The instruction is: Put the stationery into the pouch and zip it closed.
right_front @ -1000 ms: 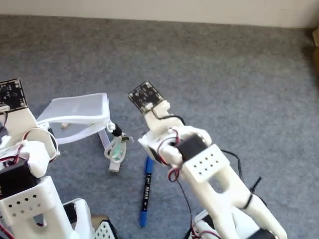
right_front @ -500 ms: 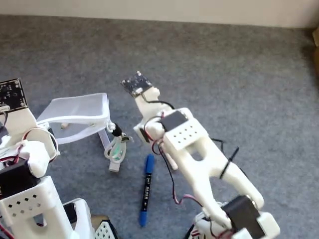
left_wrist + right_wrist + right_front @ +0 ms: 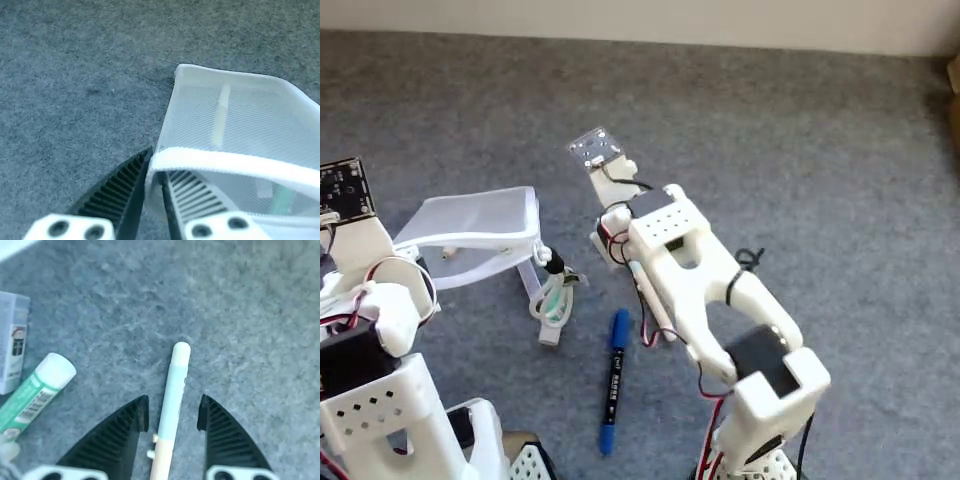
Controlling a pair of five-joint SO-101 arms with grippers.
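The white mesh pouch [image 3: 480, 235] [image 3: 235, 120] is held up off the grey carpet, mouth open, with my left gripper [image 3: 156, 161] shut on its zipper rim. Something pale lies inside it. My right gripper [image 3: 172, 402] is open and low over the carpet, one finger on each side of a pale white pen [image 3: 172, 390] [image 3: 645, 305] that lies under that arm. A green-and-white tube [image 3: 35, 390] [image 3: 552, 300] and a small clear box [image 3: 12, 342] lie beside the pouch mouth. A blue pen [image 3: 613, 380] lies nearer the arm bases.
Grey carpet [image 3: 800, 150] covers the whole surface, open at the far side and to the right. The right arm [image 3: 700, 290] stretches over the middle. The left arm's body [image 3: 370, 360] stands at the near left.
The right arm has stretched out and lowered, its wrist swinging slightly away from the bases, so its open fingers now straddle the white pen. The left arm and pouch have not moved.
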